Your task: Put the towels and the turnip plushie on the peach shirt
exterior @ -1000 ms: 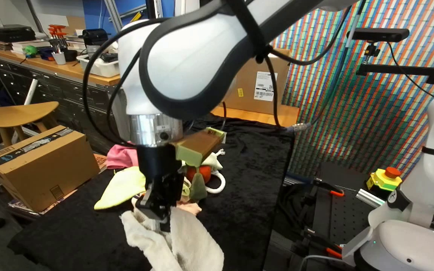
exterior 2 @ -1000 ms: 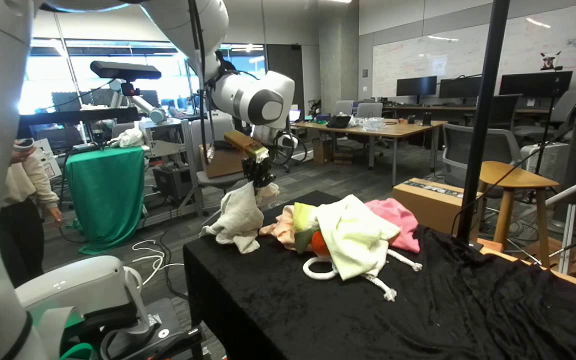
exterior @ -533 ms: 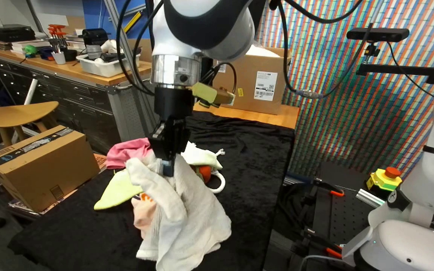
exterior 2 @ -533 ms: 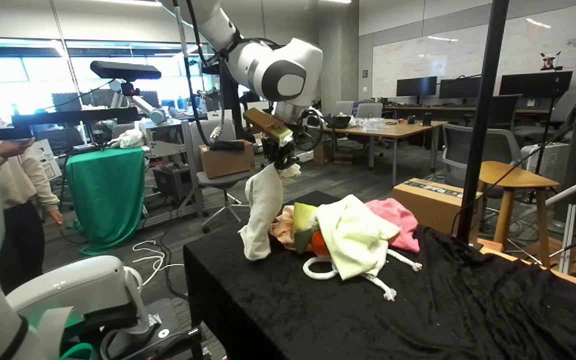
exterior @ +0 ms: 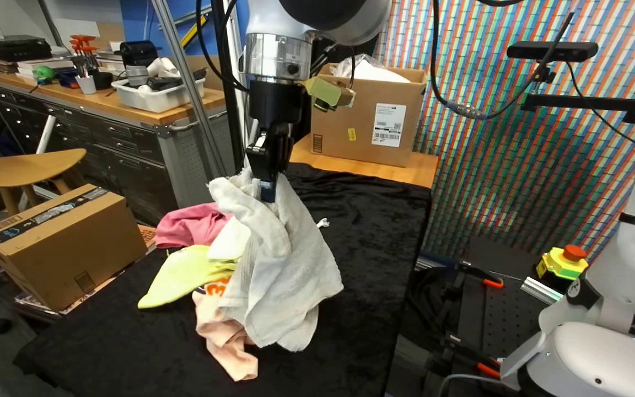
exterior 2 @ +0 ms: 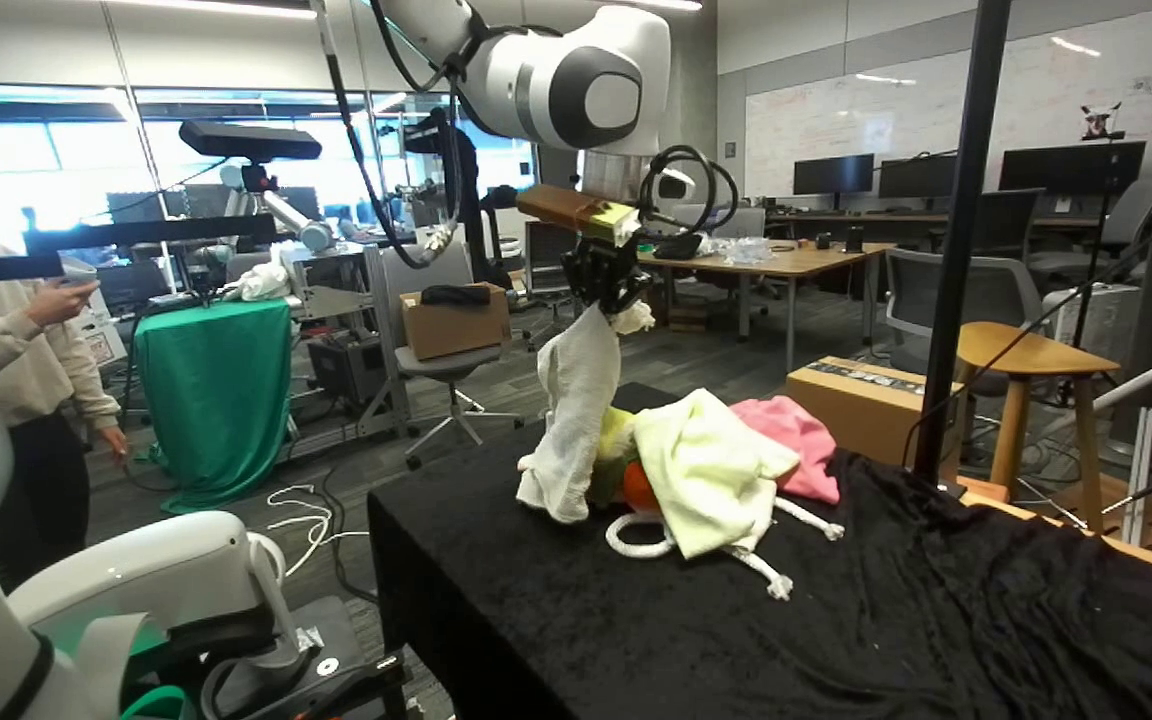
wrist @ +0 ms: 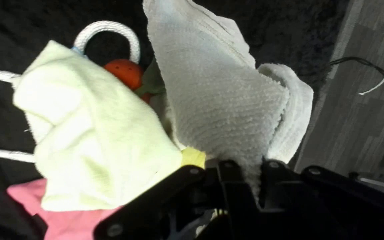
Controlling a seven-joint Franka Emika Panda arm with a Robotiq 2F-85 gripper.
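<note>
It's a robotics lab here, sharing its space with an office! In both exterior views a white robot arm (exterior 2: 591,90) leans over a black-draped table (exterior 2: 786,650), and there's the red-topped stop button (exterior: 564,262) near the arm's base (exterior: 593,353), a camera (exterior: 553,51) up on its bracket (exterior: 582,103). Round to the workbench (exterior: 100,101), all dark drawers (exterior: 69,127), orange-handled tools (exterior: 83,43) bunched on top. And in an exterior view, across the room, a scribbled whiteboard (exterior 2: 896,110), monitors (exterior 2: 833,172) lined up in front of it, grey office chairs (exterior 2: 1006,295) standing about.
</note>
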